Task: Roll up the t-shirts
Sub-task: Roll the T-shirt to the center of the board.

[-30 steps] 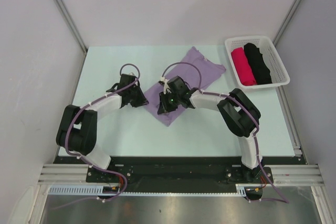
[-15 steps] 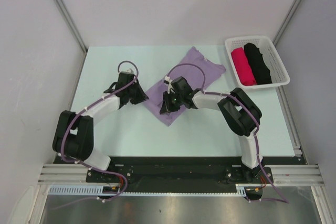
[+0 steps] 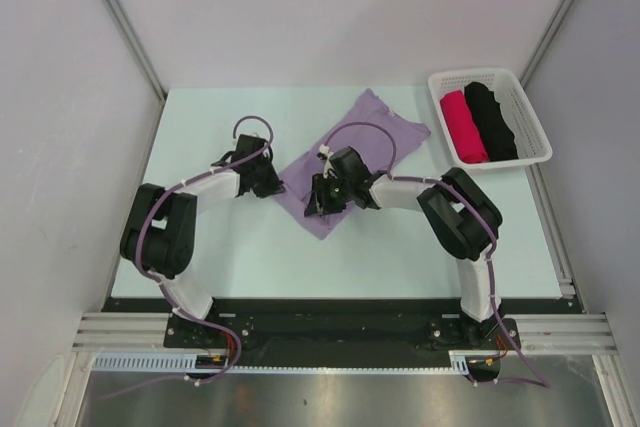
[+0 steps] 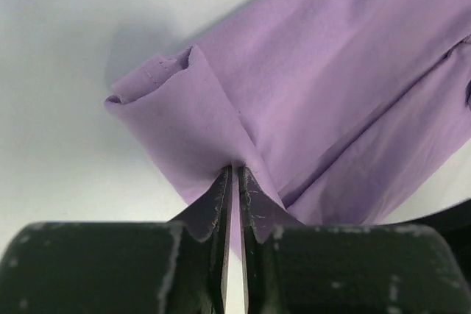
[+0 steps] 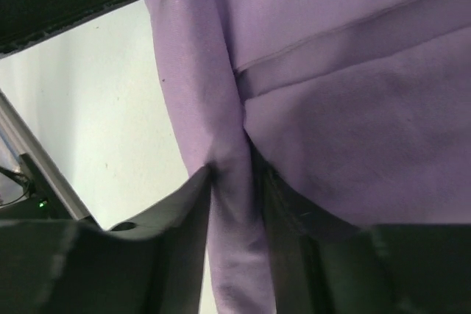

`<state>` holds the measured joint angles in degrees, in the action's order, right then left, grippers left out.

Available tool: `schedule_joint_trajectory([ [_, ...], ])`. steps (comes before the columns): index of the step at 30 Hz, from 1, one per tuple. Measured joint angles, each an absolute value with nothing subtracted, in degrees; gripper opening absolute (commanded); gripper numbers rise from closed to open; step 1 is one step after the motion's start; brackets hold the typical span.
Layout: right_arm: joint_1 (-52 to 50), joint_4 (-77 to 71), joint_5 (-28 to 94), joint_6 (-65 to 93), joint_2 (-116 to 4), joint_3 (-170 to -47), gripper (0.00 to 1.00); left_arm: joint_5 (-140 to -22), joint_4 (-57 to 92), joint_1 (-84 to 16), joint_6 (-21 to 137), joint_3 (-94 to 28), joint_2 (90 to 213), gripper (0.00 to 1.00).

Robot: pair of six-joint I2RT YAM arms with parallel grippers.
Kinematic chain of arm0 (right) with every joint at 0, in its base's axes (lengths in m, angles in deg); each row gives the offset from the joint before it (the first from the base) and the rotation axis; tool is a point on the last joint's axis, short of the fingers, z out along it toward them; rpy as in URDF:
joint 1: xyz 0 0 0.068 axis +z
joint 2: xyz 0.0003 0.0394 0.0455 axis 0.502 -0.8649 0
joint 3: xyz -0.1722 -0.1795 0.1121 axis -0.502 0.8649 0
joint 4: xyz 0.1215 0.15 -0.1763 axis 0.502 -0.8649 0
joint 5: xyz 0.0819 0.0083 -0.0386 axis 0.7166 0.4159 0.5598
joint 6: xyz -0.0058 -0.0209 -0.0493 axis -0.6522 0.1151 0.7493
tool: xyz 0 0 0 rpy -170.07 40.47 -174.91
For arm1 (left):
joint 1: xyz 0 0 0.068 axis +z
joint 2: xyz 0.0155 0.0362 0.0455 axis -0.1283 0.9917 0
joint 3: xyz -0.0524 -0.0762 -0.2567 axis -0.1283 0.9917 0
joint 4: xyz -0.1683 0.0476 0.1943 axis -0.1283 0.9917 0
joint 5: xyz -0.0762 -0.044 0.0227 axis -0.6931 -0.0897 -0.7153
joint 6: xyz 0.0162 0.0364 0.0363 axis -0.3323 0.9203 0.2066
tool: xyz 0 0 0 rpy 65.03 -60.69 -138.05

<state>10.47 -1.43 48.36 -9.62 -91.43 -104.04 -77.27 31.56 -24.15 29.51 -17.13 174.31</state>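
Observation:
The lavender t-shirt [image 3: 375, 137] lies folded into a long strip that runs slantwise across the middle of the table. My left gripper [image 3: 274, 187] sits at the strip's left edge. In the left wrist view its jaws [image 4: 235, 174] are pinched on a raised fold of the t-shirt [image 4: 331, 71], whose corner curls over beside them. My right gripper [image 3: 316, 205] is low on the strip's near end. In the right wrist view a thick fold of the t-shirt [image 5: 331, 71] fills the gap between its jaws [image 5: 235, 182], touching both fingers.
A white basket [image 3: 473, 74] stands at the table's far right corner with a red rolled cloth [image 3: 463, 125] and a black rolled cloth [image 3: 492, 119] inside. Metal frame posts run along both side walls.
The left arm's elbow has swung right and its gripper has shifted slightly towards the shirt's edge. The right gripper is still at about the same place on the strip.

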Motion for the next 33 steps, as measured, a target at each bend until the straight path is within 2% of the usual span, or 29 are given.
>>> schedule_joint_trajectory([
  [4, 11.43, -4.27, 43.49, -7.98, -87.91, -103.08, 0.5, -77.23, 31.8, -24.17, 29.51, -18.55, 175.89, 0.11],
  [8, 13.11, -8.62, 35.8, -6.65, -83.12, -102.2, 0.5, -77.01, 32.15, -24.32, 29.53, -19.46, 176.67, 0.1],
  [9, 13.62, -9.6, 33.96, -6.32, -81.94, -102.03, 0.49, -76.97, 32.3, -24.34, 29.55, -19.6, 176.8, 0.1],
  [13, 15.82, -11.72, 27.14, -4.88, -78.25, -100.65, 0.31, -76.81, 32.6, -24.52, 29.55, -20.12, 177.2, 0.1],
  [24, 20.5, -14.48, 19.58, -4.05, -77.5, -95.82, 0.23, -76.42, 32.87, -25.37, 29.6, -22.61, 179.21, 0.11],
  [31, 21.05, -14.81, 16.5, -3.59, -76.8, -95.08, 0.3, -76.4, 33.24, -26.09, 29.99, -24.25, 180.74, 0.11],
  [33, 21.46, -15.22, 14.68, -2.58, -75.34, -94.64, 0.37, -76.4, 33.39, -26.22, 30.01, -24.49, 180.96, 0.11],
])
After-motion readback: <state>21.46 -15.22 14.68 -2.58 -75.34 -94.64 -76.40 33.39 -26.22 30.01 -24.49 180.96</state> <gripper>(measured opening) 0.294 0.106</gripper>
